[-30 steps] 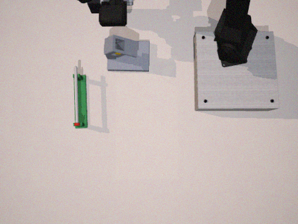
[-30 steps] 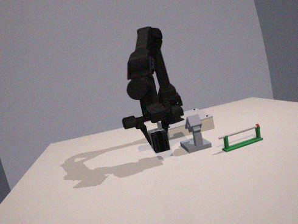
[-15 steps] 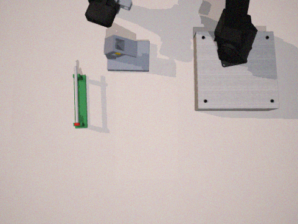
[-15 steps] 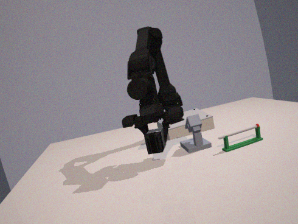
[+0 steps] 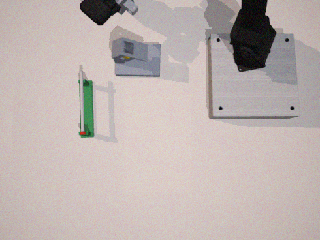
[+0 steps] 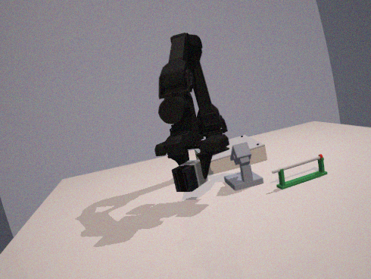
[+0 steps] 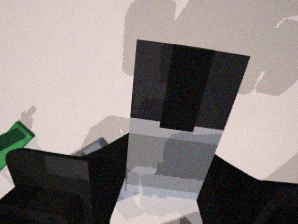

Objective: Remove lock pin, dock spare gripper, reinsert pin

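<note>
My gripper [image 6: 194, 169] [image 7: 160, 138] is shut on the spare gripper [image 5: 96, 12] [image 6: 185, 178] [image 7: 187, 87], a black block with a light grey part between my fingers. It is held tilted above the table, clear of the mount. The grey mount [image 5: 121, 70] [image 6: 247, 183] stands apart from it. Its raised socket [image 5: 137, 51] [image 6: 241, 152] has a dark square opening and a yellow spot, with no pin through it. The lock pin [image 5: 81, 104] [image 6: 297, 164], pale with a red head, lies across the two posts of the green rack [image 5: 89, 107] [image 6: 303, 180] [image 7: 9, 145]. My fingertips are hidden in the top view.
A thick metal plate [image 5: 255, 94] [image 6: 235, 161] with dark corner holes lies at the right in the top view, beneath part of the black arm [image 5: 253, 42] [image 6: 176, 81]. The mount stands between this plate and the green rack. The rack's upright posts stick up beside the mount.
</note>
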Controlling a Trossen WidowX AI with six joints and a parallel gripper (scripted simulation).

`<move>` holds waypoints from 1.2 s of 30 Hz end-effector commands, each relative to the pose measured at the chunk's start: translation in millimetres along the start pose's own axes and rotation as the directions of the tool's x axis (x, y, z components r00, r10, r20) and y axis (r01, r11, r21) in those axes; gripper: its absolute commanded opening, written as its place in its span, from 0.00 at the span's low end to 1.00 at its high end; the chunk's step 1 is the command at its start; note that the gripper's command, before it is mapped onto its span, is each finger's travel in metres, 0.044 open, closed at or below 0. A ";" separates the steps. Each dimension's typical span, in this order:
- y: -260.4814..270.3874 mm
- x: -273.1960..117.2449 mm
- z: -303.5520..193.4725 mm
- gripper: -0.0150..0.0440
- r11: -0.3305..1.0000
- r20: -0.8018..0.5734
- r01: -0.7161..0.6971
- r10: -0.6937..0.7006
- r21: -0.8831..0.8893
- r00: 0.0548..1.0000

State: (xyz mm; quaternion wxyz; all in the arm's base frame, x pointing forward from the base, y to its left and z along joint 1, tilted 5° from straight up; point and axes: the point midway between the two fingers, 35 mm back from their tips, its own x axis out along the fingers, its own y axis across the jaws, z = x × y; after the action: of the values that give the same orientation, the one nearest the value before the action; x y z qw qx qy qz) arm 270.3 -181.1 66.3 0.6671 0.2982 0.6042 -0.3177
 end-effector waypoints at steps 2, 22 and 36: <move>1.6 -2.6 3.1 0.25 0.992 0.008 -0.003 0.002 0.124 1.000; 4.6 -3.7 6.1 0.25 0.817 0.009 -0.007 0.003 0.577 1.000; 6.7 -4.4 8.2 0.25 0.575 0.010 -0.010 0.003 0.818 1.000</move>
State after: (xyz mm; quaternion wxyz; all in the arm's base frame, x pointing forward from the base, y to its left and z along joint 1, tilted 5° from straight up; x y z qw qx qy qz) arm 277.9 -181.8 68.8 0.4763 0.5554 0.4096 -0.5449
